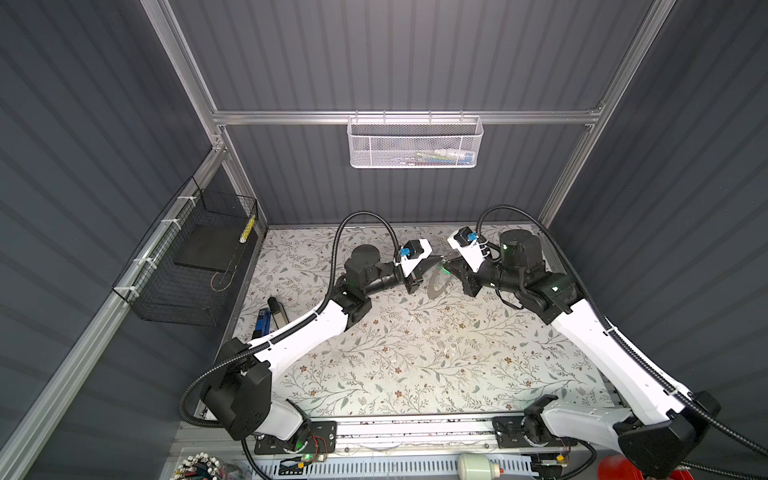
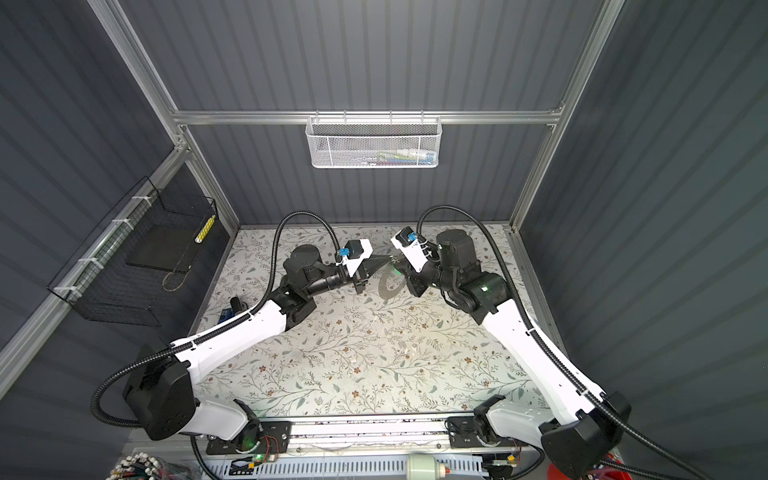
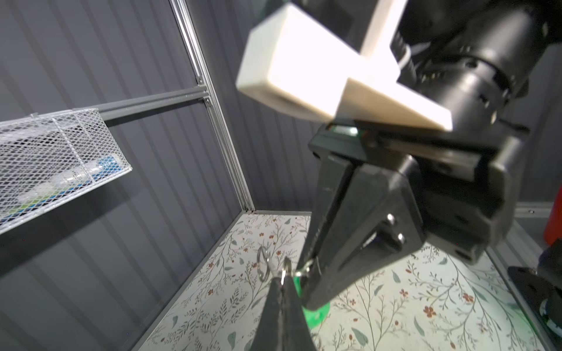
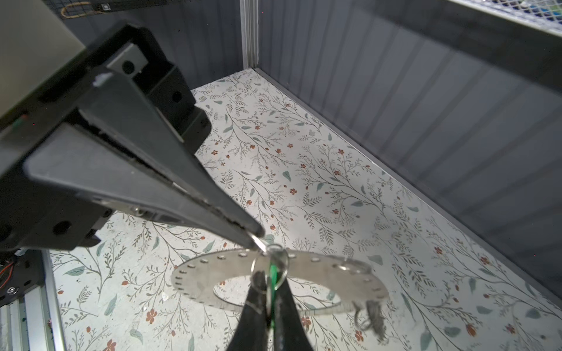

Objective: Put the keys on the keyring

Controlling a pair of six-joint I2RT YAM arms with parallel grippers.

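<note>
Though I cannot tell whether the flat grey metal keyring plate [image 4: 206, 273] lies or hangs, the bright-green translucent key tag [image 3: 317, 314] sits clamped in the right gripper [image 3: 307, 281] just above it, the left gripper [image 4: 257, 238] pinched shut on a small wire loop [image 3: 286, 268] beside. Pulling apart might spring the loop or drop the tag. Behind the plate a grey ribbed wall [image 4: 425, 121] stands near; floral surface [image 4: 334, 182] before it lies open.

green tag [image 4: 273, 275] mostly hidden, keyring [image 4: 206, 273] partly covered

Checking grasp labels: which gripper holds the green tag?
The right gripper, shut on the green tag; the left gripper pinches only a small wire ring.
</note>
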